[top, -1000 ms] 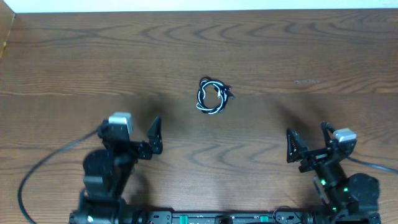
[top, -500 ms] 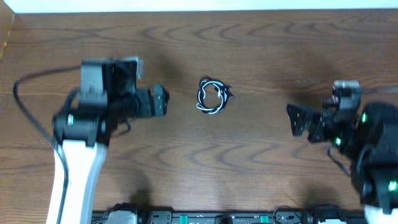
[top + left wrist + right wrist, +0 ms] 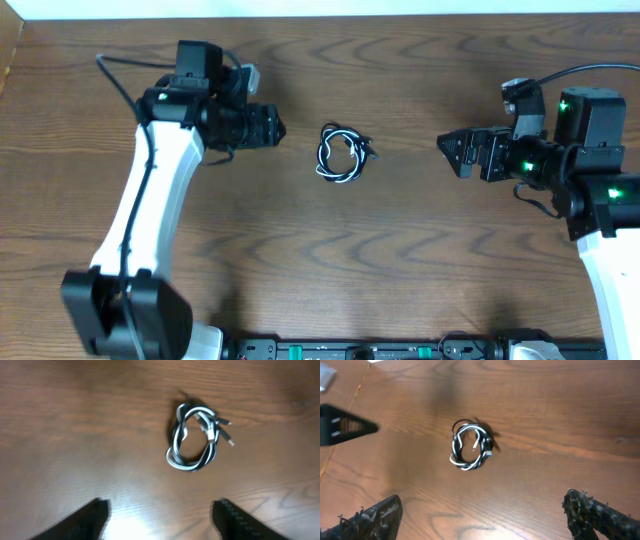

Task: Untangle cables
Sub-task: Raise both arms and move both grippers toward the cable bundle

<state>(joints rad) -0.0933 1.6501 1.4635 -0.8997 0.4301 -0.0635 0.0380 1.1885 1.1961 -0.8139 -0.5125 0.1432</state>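
Soft, even light; wrist views slightly blurred.

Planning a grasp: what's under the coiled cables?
Under the cables only the wooden table shows, bare through the loop. The wood beneath the strands, and which cord lies lowest, is covered.

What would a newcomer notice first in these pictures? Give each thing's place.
The eye lands on the cables, a white and a black cord coiled together in one small loop at the middle of the wooden table. The left gripper and right gripper flank it, both open, pointing at it and touching nothing.
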